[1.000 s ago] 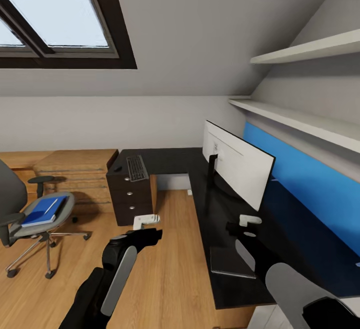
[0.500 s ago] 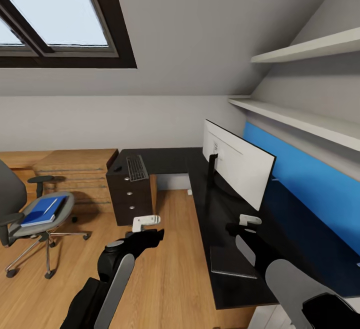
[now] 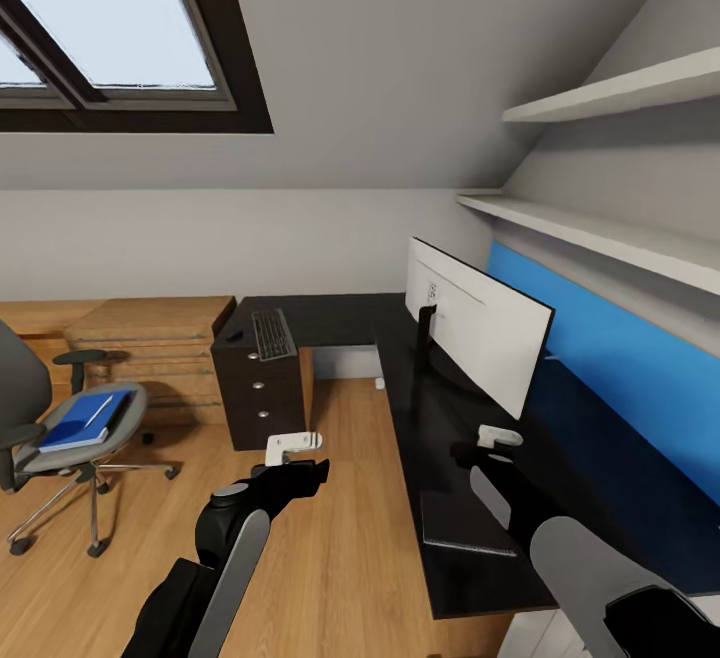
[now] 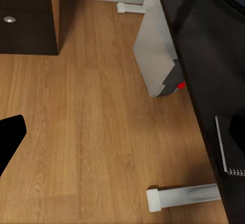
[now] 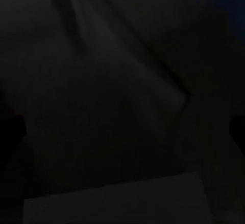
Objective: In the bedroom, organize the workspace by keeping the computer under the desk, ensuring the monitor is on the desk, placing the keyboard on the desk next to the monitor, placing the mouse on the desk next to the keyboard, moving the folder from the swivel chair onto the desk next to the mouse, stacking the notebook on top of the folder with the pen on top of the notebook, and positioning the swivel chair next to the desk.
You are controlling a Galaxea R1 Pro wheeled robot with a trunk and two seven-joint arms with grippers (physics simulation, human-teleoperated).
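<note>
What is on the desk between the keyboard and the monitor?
Nothing: in the head view the desk top is bare between the keyboard and the monitor.

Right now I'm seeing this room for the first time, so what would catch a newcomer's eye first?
The wide monitor stands out first, its pale back showing on the long black desk at the right, before a bright blue wall panel. At the left, the blue folder lies on the grey swivel chair with the white pen on it. Overhead, a dark-framed skylight fills the left part of the sloped ceiling.
</note>
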